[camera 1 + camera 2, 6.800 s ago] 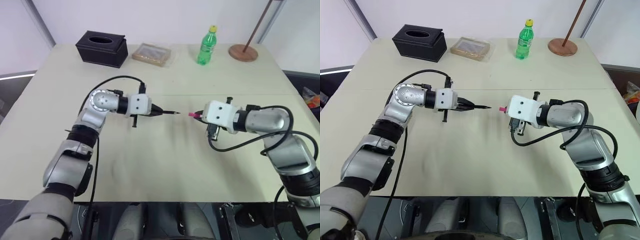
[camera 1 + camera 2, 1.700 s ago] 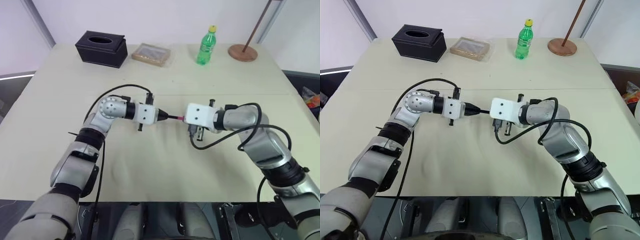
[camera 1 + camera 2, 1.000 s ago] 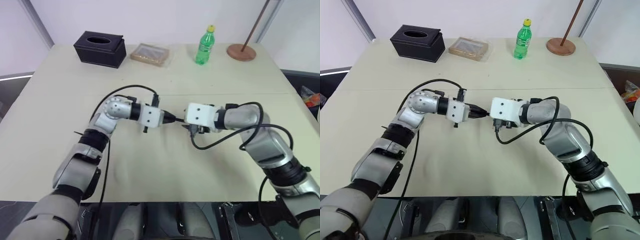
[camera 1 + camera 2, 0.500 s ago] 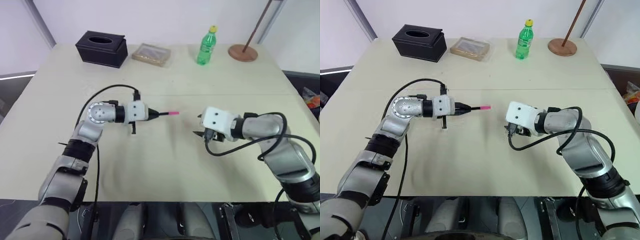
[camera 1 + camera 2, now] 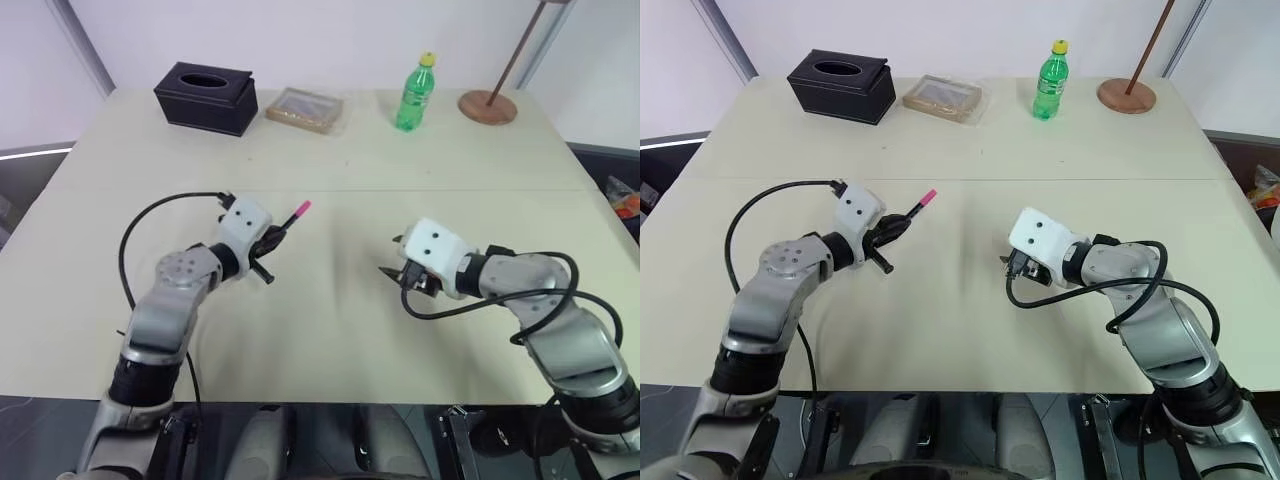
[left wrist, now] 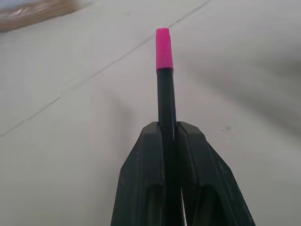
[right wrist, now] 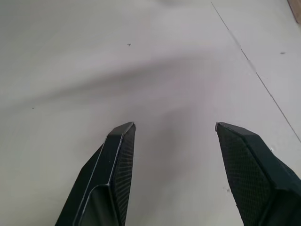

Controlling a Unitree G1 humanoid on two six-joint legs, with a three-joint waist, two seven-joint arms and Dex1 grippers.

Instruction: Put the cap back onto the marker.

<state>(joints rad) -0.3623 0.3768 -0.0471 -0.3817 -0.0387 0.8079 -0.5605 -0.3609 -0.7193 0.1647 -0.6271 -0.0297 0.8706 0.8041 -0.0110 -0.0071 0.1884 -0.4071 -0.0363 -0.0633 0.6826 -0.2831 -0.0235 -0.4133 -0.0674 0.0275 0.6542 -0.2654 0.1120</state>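
My left gripper (image 5: 272, 237) is shut on the marker (image 5: 285, 223), a thin black pen that sticks out past the fingertips and slants toward the table's middle. The bright pink cap (image 5: 302, 208) sits on the marker's far end. In the left wrist view the black shaft (image 6: 165, 99) runs between the closed fingers (image 6: 146, 155), with the cap (image 6: 163, 48) at its tip. Off to the right, my right gripper (image 5: 390, 272) hovers low over the table. Its fingers (image 7: 117, 155) stand wide apart with nothing between them.
Along the back edge of the beige table (image 5: 330, 320) stand a black tissue box (image 5: 205, 97), a flat wrapped packet (image 5: 303, 107), a green bottle (image 5: 416, 92) and a round wooden stand base (image 5: 488, 105). A seam crosses the table between the arms and these things.
The cap has passed from the right gripper onto the marker's tip. The left arm has since drawn back left and rolled, tilting the marker. The right gripper has drawn back, open.
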